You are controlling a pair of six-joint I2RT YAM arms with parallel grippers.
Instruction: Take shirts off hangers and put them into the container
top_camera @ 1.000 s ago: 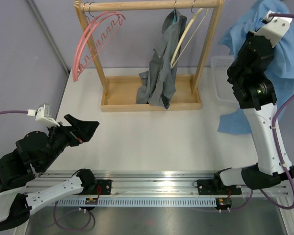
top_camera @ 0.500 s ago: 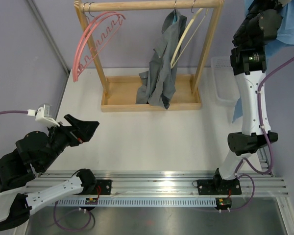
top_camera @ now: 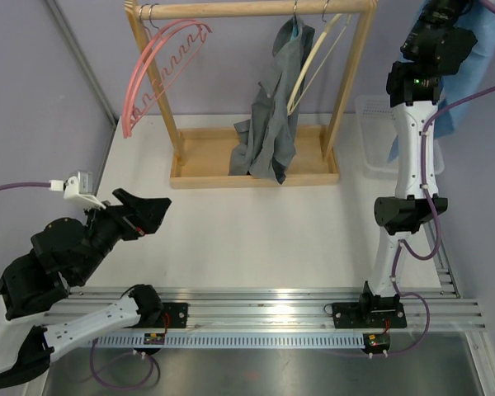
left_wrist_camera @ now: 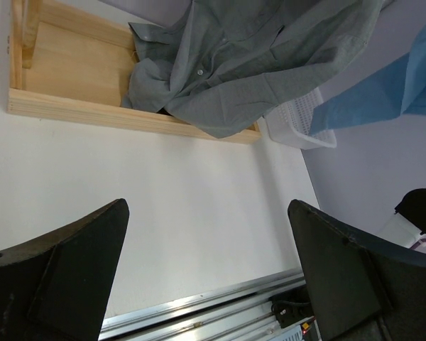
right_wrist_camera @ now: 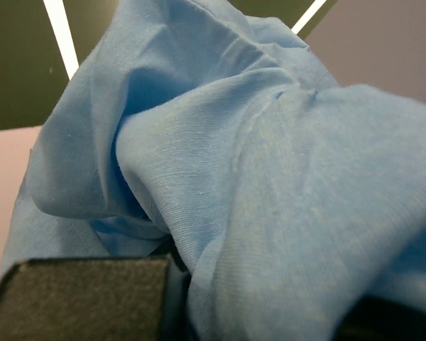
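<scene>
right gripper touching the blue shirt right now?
Touching. The right wrist view shows the blue shirt bunched inside the right gripper, its cloth pressed against the dark finger at the lower left with no gap.

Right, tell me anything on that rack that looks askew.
The grey shirt hangs bunched and lopsided, its tail slumped into the wooden tray below and over the front edge. The bare cream hanger beside it hangs steeply tilted.

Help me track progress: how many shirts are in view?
2. The dark grey cloth shirt hangs on the wooden rack; the light blue cloth shirt is held far right in the right arm's fingers. No others show.
</scene>
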